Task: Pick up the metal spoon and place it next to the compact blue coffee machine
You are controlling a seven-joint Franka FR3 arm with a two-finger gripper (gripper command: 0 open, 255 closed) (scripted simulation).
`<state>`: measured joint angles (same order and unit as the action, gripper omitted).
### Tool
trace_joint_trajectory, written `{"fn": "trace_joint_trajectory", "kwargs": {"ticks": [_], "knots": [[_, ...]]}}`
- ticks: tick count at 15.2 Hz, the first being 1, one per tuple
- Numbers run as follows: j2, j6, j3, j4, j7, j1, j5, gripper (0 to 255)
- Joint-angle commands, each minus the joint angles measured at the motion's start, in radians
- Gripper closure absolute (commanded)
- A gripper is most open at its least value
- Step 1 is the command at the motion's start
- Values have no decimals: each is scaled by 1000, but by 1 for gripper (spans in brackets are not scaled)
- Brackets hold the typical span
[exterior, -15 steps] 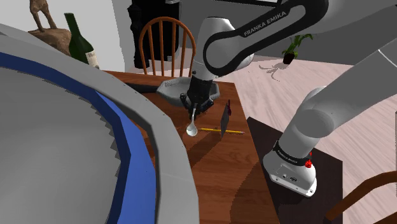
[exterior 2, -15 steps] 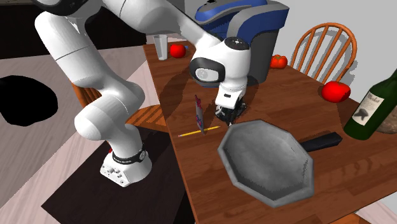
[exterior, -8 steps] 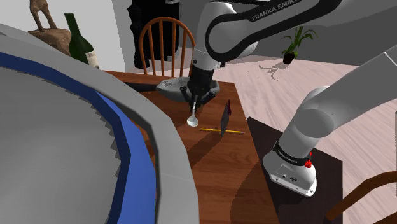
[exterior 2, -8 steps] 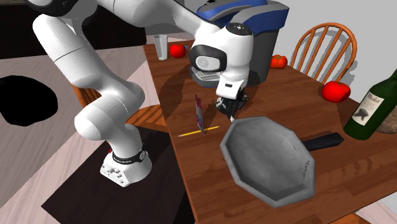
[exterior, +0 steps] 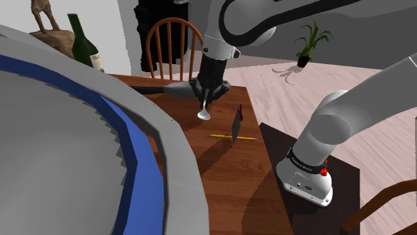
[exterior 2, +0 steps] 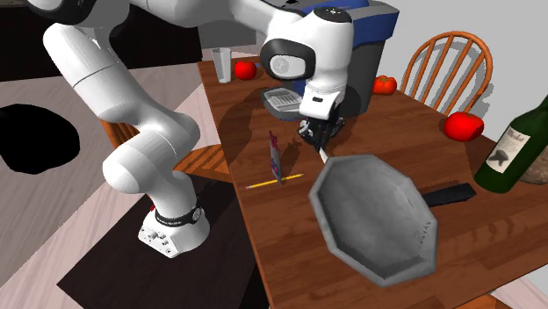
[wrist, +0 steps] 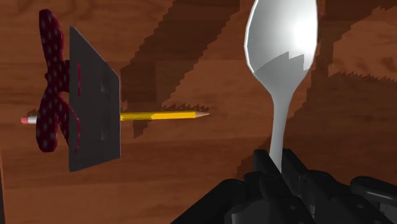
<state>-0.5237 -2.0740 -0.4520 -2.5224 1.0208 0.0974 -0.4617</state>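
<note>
A silver spoon [exterior: 203, 113] hangs bowl-down above the wooden table [exterior: 227, 173], its handle clasped in my black gripper [exterior: 206, 95], which is shut on it. In the wrist view the spoon [wrist: 282, 44] juts out past the gripper [wrist: 277, 164] over the tabletop. From the second exterior view the gripper [exterior 2: 318, 140] hovers between the grey pan [exterior 2: 373, 215] and the blue-and-grey coffee machine [exterior 2: 364, 48], with part of the spoon handle [exterior 2: 323, 154] visible below it. The coffee machine [exterior: 100, 167] looms large on the shoulder view's left.
A yellow pencil [exterior 2: 274, 182] and an upright dark card with a maroon ornament [exterior 2: 275, 155] lie near the table edge by the arm. A wine bottle [exterior 2: 509, 154], tomatoes [exterior 2: 463, 126], a glass [exterior 2: 221, 63] and a wooden chair [exterior 2: 452, 66] ring the table.
The gripper has risen with the spoon, lifting it off the table and carrying it toward the chair side in the shoulder view. The pan has shifted slightly.
</note>
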Motion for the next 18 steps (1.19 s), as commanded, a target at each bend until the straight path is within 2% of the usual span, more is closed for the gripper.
{"fn": "trace_joint_trajectory", "kwargs": {"ticks": [1,18], "knots": [[-12,32,8,21,5,2,7,255],[-50,263,58,217,50,16,53,255]]}}
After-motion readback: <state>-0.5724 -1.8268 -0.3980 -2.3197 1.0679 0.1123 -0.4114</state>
